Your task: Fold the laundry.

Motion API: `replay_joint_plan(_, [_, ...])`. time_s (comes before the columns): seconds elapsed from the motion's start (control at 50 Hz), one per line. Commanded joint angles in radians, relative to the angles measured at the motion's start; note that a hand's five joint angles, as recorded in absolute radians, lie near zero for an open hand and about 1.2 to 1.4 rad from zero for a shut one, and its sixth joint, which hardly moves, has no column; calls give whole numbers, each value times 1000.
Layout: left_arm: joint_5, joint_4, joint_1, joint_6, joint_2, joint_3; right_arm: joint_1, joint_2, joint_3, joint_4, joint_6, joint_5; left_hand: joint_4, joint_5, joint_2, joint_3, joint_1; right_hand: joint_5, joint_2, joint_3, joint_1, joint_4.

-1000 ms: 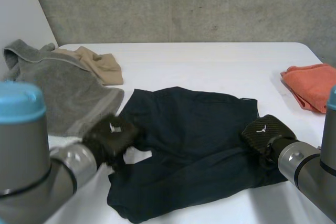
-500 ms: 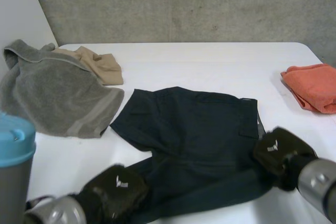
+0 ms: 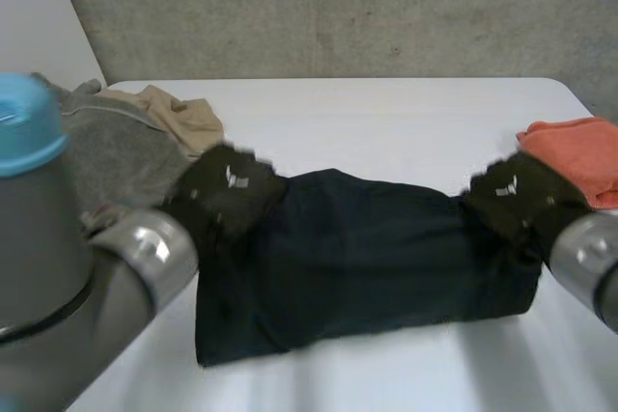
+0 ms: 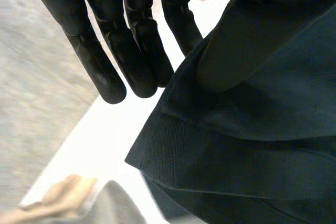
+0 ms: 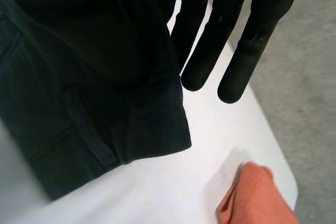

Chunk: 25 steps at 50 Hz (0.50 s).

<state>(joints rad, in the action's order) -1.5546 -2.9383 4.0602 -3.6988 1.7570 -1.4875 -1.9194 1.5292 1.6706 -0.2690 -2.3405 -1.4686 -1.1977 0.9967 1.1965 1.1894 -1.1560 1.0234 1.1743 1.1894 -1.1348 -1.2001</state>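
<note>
A dark navy garment (image 3: 367, 258) lies across the middle of the white table (image 3: 386, 123), doubled over on itself, with its far edge raised between my hands. My left hand (image 3: 232, 190) grips the garment's left end, my right hand (image 3: 517, 195) its right end. In the left wrist view the fingers (image 4: 121, 35) are straight and a hemmed corner of the garment (image 4: 252, 129) hangs beside them, pinched at the thumb side. In the right wrist view the fingers (image 5: 252, 35) are straight too, with the garment (image 5: 94, 77) pinched beside them in the same way.
A grey towel (image 3: 116, 156) and a beige cloth (image 3: 183, 118) lie at the table's far left. A folded orange cloth (image 3: 579, 151) sits at the right edge, close to my right hand. The bare table top shows below the garment.
Both hands have lifted the garment's near edge and carried it away from me over the rest, doubling the garment. The left hand took hold of the cloth on the way.
</note>
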Motion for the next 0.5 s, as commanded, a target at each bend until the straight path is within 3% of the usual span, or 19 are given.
replay_joint_plan(0.02, [-18,-165,8,-176,275,202,-10,-220,-130,120,-28,-18,-199,225,200,207,-240,198,222,207,-261,-196])
replay_joint_plan(0.26, [-53,-329,39,-285,717,665,-30,-653,-514,340,-13,-194,-199,225,200,207,-240,198,222,207,-261,-196])
replay_joint_plan(0.28, [-45,-363,42,-291,749,696,-30,-706,-567,346,-4,-209,-199,225,200,207,-240,19,43,28,-82,-17])
replay_joint_plan(0.32, [-29,-395,42,-294,782,731,-30,-754,-618,350,0,-223,186,-160,-185,-178,145,-456,-432,-447,392,458])
replay_joint_plan(0.34, [-24,-410,45,-291,795,754,-30,-785,-659,353,-5,-240,720,-694,-719,-712,679,-1023,-1000,-1015,960,1026])
replay_joint_plan(0.36, [-24,-416,45,-290,800,763,-35,-799,-676,353,-5,-245,1023,-997,-1022,-1015,982,-1023,-1000,-1015,960,1026])
replay_joint_plan(0.5, [-30,-432,17,-279,777,747,-59,-713,-666,364,-28,-243,1023,-997,-1022,-1015,982,-1023,-1000,-1015,960,1026])
